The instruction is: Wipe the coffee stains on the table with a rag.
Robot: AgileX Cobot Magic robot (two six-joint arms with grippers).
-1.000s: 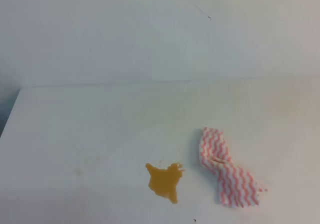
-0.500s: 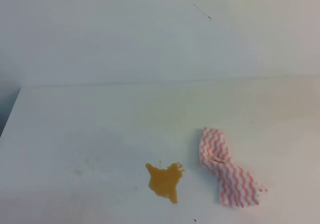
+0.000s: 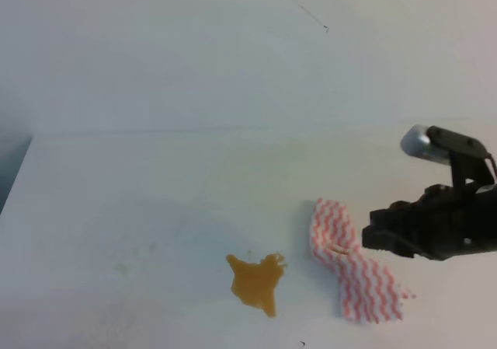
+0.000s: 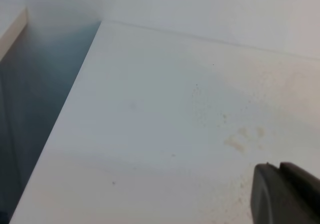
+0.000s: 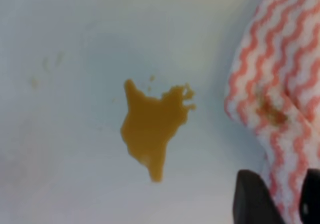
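The coffee stains (image 3: 255, 283) form an orange-brown blotch on the white table (image 3: 140, 201), near its front edge. In the right wrist view the blotch (image 5: 150, 131) has small specks at its upper edge. The pink-and-white zigzag rag (image 3: 365, 287) lies crumpled just right of the blotch, apart from it. My right gripper (image 3: 371, 236) reaches in from the right and hovers over the rag's middle. Its two dark fingertips stand apart in the right wrist view, with the rag (image 5: 280, 84) showing between them, so the right gripper (image 5: 284, 194) is open. Only a dark corner of my left gripper (image 4: 287, 194) shows.
Faint yellowish smudges (image 3: 132, 260) mark the table left of the blotch, and the left wrist view shows the smudges (image 4: 240, 139) too. The table's left edge (image 4: 60, 124) drops off to a dark gap. A pale wall (image 3: 233, 54) rises behind the table.
My right arm has come into the high view from the right and now hangs over the rag. The rag and the blotch have not moved.
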